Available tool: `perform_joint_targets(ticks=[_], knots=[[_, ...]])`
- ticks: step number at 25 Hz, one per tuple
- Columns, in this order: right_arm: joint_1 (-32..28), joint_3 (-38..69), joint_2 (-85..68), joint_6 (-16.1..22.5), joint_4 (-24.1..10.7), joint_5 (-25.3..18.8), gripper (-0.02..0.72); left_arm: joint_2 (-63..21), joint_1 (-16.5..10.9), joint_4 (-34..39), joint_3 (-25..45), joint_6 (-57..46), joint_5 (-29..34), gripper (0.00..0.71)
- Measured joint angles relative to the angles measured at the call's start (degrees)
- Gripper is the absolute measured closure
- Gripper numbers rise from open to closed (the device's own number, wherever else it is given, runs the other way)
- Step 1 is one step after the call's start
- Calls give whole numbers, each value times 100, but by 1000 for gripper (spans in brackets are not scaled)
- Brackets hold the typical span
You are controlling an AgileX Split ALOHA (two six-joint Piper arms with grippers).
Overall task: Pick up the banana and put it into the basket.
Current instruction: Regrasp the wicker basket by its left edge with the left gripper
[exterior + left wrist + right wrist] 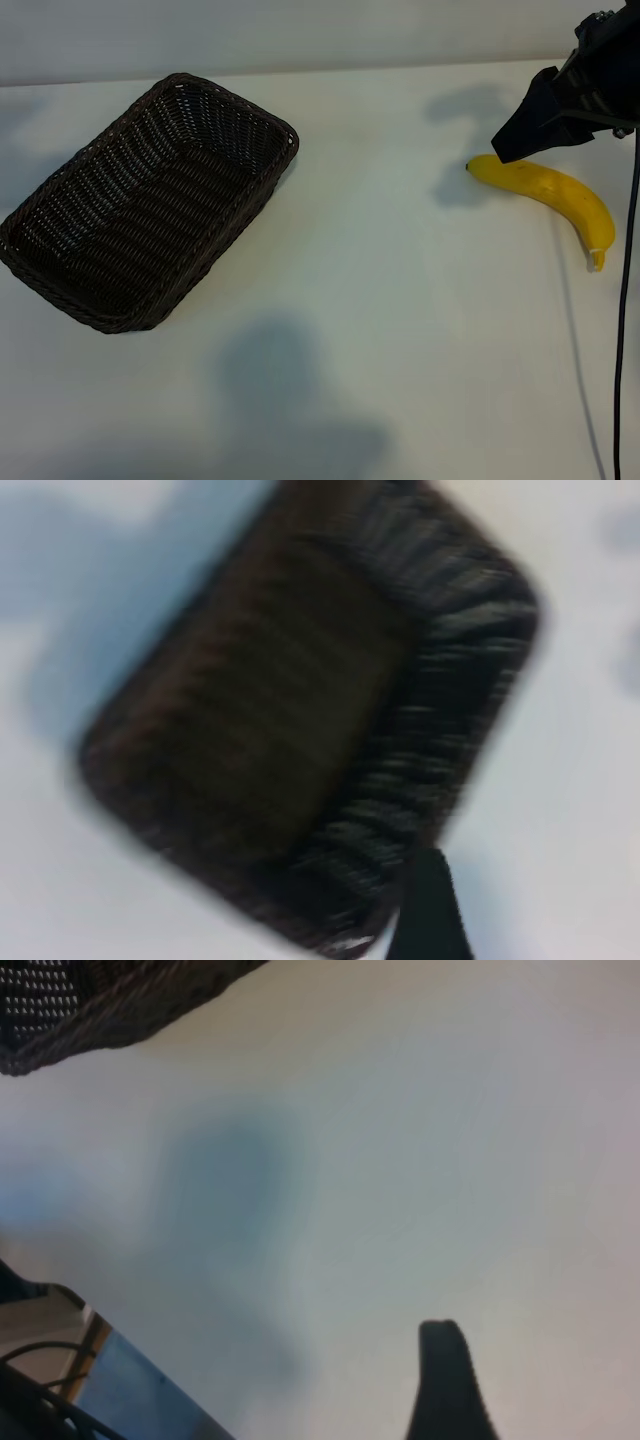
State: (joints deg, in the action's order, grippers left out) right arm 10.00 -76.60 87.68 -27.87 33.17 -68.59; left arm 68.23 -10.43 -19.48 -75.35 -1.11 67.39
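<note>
At the left of the exterior view the basket (150, 200) sits on the white tabletop (380, 300), dark woven wicker, lying on a diagonal with nothing inside it. My left arm is out of that view; its wrist camera looks down on the basket (300, 710), and one dark finger (432, 910) of my left gripper shows at the frame's edge. Those fingers stand well apart and hold nothing.

Toward the right, well apart from the basket, the banana (550, 195) lies flat on the tabletop, its dark tip pointing toward the basket and its pale stem end nearer the camera. My right gripper (515, 135) hangs high above the dark tip, fingers fairly wide apart, gripping nothing.
</note>
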Motion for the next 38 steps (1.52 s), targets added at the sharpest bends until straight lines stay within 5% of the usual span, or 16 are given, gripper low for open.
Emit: perform_joint_targets(ticks=[4,13,38], knots=[[0,0,0,27,0,13,236,-328,-454,643,892,-448,0,181],[0,0,0,81,2,33,236,-207,-1108,40,2832,-369,-918,183],[0,0,0,97,66,68,236,1194,-1137,-538,3196,-701,-2823,183]])
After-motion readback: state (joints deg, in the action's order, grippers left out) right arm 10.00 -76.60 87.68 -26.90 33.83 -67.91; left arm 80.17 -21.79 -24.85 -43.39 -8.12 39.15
